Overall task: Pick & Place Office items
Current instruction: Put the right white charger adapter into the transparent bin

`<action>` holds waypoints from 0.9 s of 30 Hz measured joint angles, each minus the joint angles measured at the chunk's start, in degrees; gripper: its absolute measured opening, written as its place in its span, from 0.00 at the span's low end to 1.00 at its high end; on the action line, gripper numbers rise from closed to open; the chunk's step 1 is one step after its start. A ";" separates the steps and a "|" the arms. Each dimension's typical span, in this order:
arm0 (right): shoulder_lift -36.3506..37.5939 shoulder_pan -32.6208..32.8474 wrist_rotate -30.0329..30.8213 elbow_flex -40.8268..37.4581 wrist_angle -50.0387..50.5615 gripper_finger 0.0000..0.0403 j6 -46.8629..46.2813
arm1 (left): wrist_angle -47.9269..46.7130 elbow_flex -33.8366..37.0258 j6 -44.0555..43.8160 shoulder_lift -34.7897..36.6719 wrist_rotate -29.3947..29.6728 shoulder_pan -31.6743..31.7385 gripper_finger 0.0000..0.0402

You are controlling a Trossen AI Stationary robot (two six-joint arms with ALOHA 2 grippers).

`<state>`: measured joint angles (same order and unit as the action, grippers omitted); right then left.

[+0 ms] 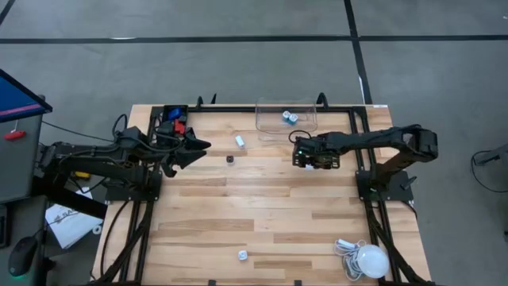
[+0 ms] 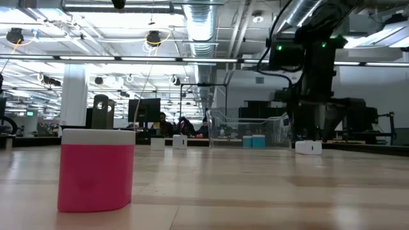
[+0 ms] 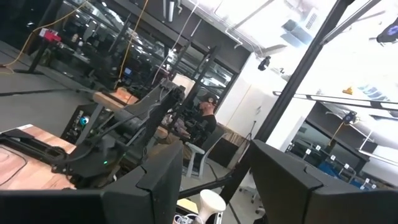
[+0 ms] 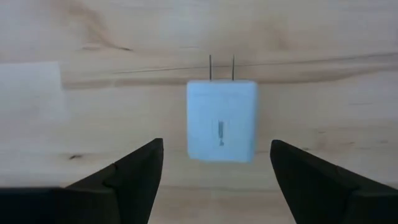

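Pale wooden planks make up the counter (image 1: pixel 262 206), with a clear bin (image 1: pixel 286 119) at its far edge already holding two small blue-and-white pieces (image 1: pixel 289 117). The right hand (image 4: pixel 214 177) hangs directly above a white plug adapter (image 4: pixel 222 120) lying flat on the wood, prongs pointing away; its fingers are spread wide and hold nothing, with the adapter centred between them. This looks like the reach-and-grasp step. Next it probably needs to drop straight down and close across the adapter's sides. The left hand (image 1: pixel 194 148) waits at the far left, fingers parted and empty. Other small items (image 1: pixel 240 141) lie scattered nearby, unpicked.
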<state>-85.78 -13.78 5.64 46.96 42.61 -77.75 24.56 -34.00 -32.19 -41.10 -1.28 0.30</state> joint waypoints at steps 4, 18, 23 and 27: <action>-3.38 -1.30 -0.95 -0.04 0.20 0.71 1.79 | 0.34 0.00 -0.23 0.00 0.37 0.00 0.45; -7.91 -2.31 -0.75 0.17 -1.58 0.50 5.92 | 2.12 0.00 -0.24 0.02 1.05 0.00 0.45; -7.59 -3.35 -1.58 0.13 -1.59 0.41 8.82 | 2.08 0.00 -0.19 0.02 1.07 0.00 0.45; -4.51 -0.87 -2.19 -0.26 -2.62 0.41 8.92 | 2.08 0.00 -0.17 0.02 1.07 0.00 0.45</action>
<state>-90.28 -14.65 3.45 46.70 39.99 -68.84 26.63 -34.00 -32.36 -41.08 -0.21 0.30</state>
